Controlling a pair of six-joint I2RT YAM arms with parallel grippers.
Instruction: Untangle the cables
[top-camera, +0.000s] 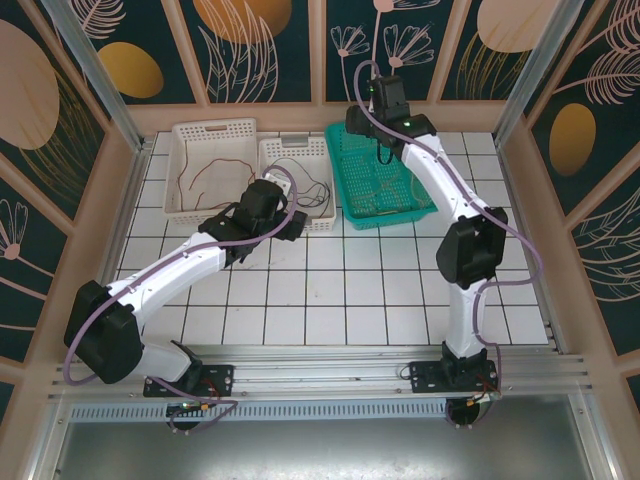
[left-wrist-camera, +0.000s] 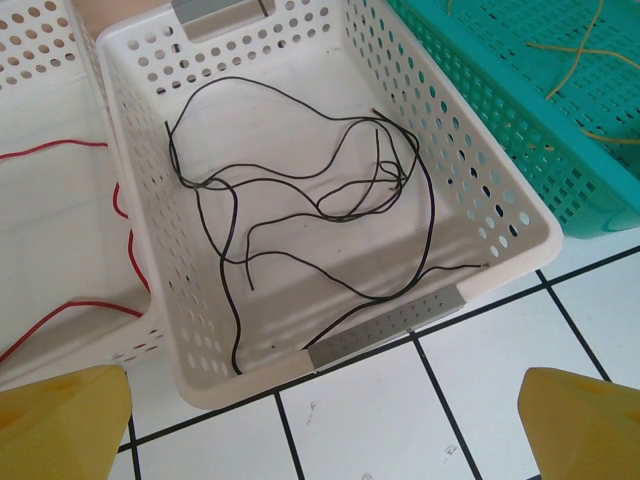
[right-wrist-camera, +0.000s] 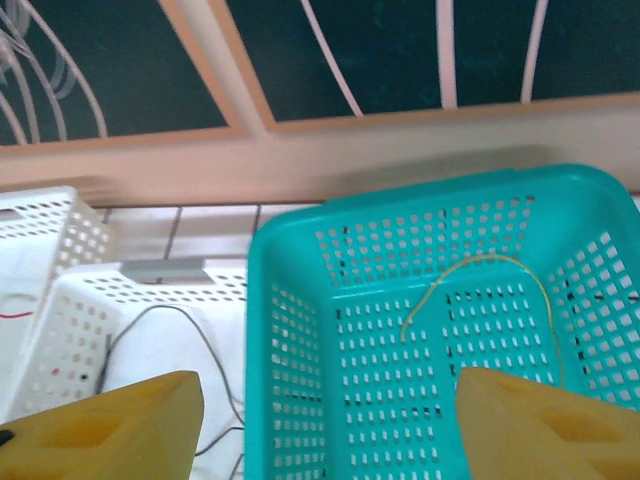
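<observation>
The task seemed almost done: the red cable (left-wrist-camera: 60, 148) lay in the left basket (left-wrist-camera: 30, 40), the black cable (left-wrist-camera: 330, 210) in the middle basket (left-wrist-camera: 480, 190) and the yellow cable (right-wrist-camera: 490, 258) in the teal basket (right-wrist-camera: 290, 340), and the left gripper (left-wrist-camera: 322, 425) and right gripper (right-wrist-camera: 330, 430) both hung open and empty.

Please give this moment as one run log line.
left gripper: open, near white basket | right gripper: open, above teal basket | black cable: in white basket | yellow cable: in teal basket

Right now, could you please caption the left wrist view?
Open left gripper near a white basket holding loosely tangled black cable.
</observation>
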